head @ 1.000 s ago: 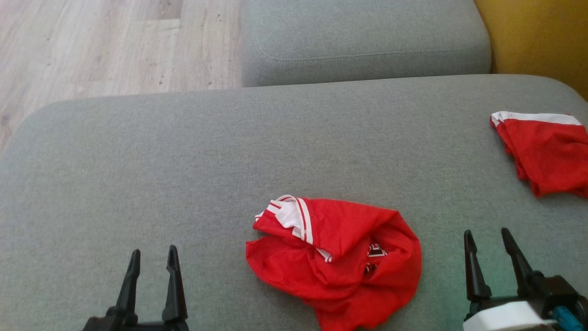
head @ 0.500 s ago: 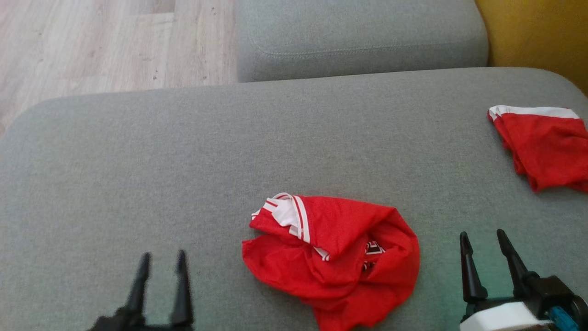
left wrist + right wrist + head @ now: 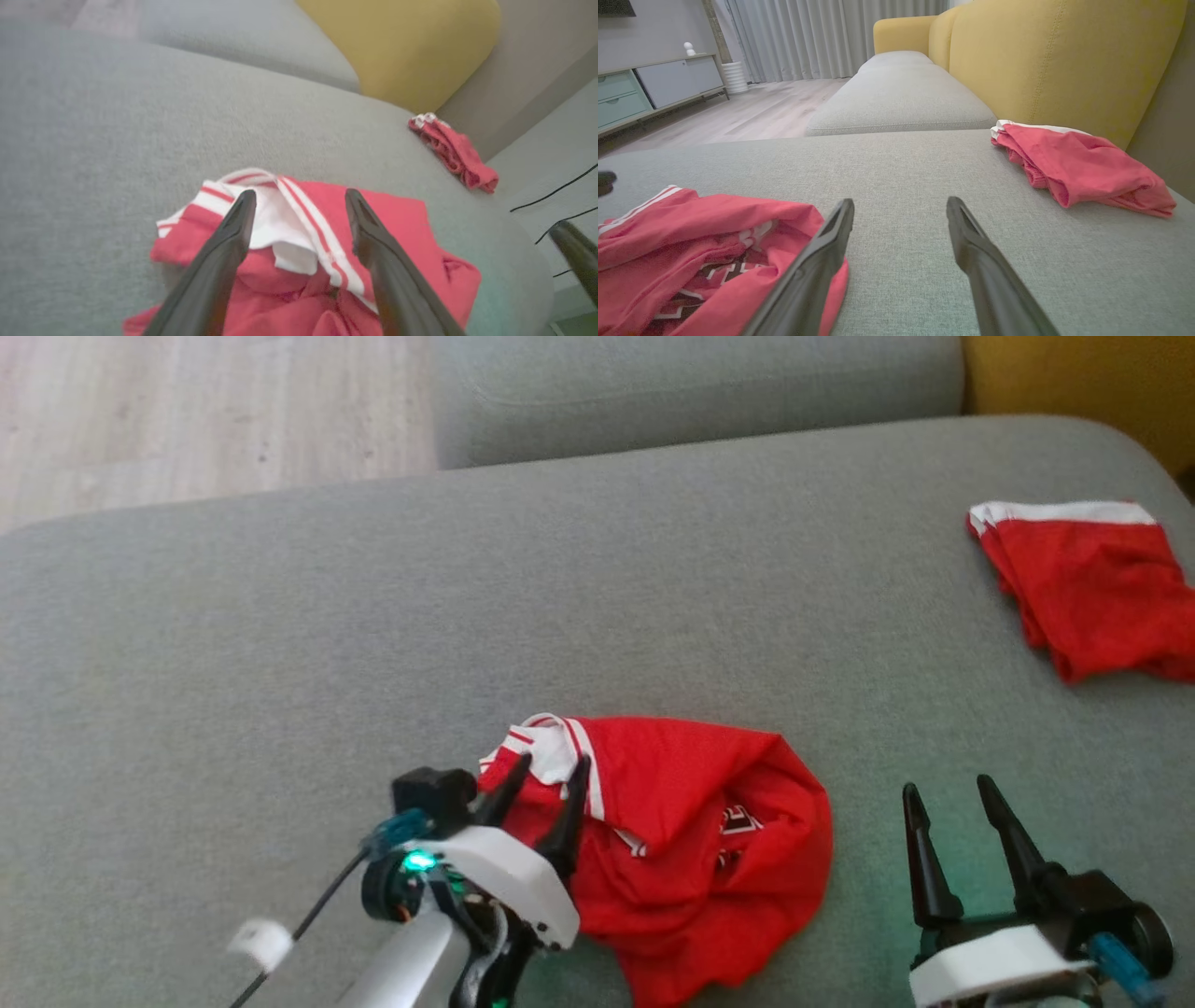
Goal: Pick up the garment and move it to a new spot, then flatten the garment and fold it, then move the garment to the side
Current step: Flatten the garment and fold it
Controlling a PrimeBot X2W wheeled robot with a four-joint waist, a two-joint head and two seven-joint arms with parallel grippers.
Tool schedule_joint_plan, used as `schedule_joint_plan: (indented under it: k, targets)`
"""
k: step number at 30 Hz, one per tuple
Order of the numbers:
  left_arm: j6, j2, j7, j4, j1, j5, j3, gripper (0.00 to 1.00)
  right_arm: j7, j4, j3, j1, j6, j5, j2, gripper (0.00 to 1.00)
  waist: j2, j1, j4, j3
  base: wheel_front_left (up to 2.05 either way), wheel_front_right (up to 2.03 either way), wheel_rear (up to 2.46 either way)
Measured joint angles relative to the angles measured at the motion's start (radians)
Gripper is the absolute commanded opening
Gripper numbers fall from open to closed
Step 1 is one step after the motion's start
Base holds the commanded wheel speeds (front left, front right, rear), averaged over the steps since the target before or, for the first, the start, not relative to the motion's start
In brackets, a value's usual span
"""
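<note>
A crumpled red garment [image 3: 691,831] with white striped trim lies on the grey sofa seat [image 3: 373,616], near its front edge. My left gripper [image 3: 551,775] hangs open over the garment's left end, its fingers straddling the white collar [image 3: 280,224] without closing on it. In the right wrist view the same garment [image 3: 700,242] is at the lower left. To the garment's right my right gripper [image 3: 943,793] stands open over bare cushion, nothing between its fingers [image 3: 826,252].
A second red garment [image 3: 1083,588], folded, lies at the seat's far right, next to a yellow backrest [image 3: 1064,56]. Another grey cushion [image 3: 691,383] adjoins the far side. Wooden floor [image 3: 187,411] lies beyond at the left.
My left arm has swung right and forward until its open fingers reach the garment's collar. The head camera has tilted, shifting the scene upward. The right gripper holds its place.
</note>
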Motion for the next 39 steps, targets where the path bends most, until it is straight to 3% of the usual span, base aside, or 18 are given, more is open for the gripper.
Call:
schedule_joint_plan:
  k: [7, 15, 23, 24, 25, 26, 34, 39]
  targets:
    - [0.051, 0.000, 0.054, 0.109, -0.046, -0.083, -0.074, 1.00, 0.000, 0.001, -0.003, -0.023, 0.000, 0.000, 0.000, 1.00, 0.0000, 0.0000, -0.028, 0.027, 0.00, 0.00, 0.00]
    - [0.034, 0.000, 0.020, 0.123, -0.082, -0.146, -0.128, 1.00, 0.000, 0.001, -0.007, -0.025, 0.000, 0.000, 0.000, 1.00, 0.0000, -0.0001, -0.027, 0.036, 0.00, 0.00, 0.00]
    - [0.049, 0.000, 0.017, 0.116, -0.086, -0.182, -0.188, 1.00, 0.000, 0.003, -0.003, -0.039, 0.000, 0.000, 0.000, 1.00, 0.0000, -0.0001, -0.031, 0.040, 0.00, 0.00, 0.00]
    - [0.051, 0.000, 0.017, 0.122, -0.088, -0.182, -0.190, 0.87, 0.000, 0.004, -0.003, -0.039, 0.000, 0.000, 0.000, 1.00, 0.0000, -0.0001, -0.033, 0.040, 0.00, 0.00, 0.00]
    - [0.051, 0.001, 0.016, 0.129, -0.092, -0.182, -0.192, 0.35, 0.000, 0.005, -0.003, -0.039, 0.000, 0.000, 0.000, 1.00, 0.0000, -0.0002, -0.035, 0.041, 0.00, 0.00, 0.00]
    - [0.051, 0.001, 0.013, 0.133, -0.098, -0.183, -0.193, 0.00, 0.000, 0.005, -0.003, -0.039, 0.000, 0.000, 0.000, 1.00, 0.0000, -0.0001, -0.037, 0.041, 0.00, 0.00, 0.00]
    - [0.033, 0.006, -0.035, 0.035, -0.125, -0.229, -0.152, 0.00, 0.000, 0.011, -0.008, -0.039, 0.000, 0.000, 0.000, 1.00, 0.0000, -0.0002, -0.041, 0.032, 0.00, 0.00, 0.00]
    - [0.045, 0.105, 0.021, -0.212, -0.222, -0.267, -0.053, 0.00, 0.000, 0.012, -0.023, -0.038, 0.000, 0.000, 0.000, 1.00, 0.0000, -0.0002, -0.036, 0.020, 0.00, 0.00, 0.00]
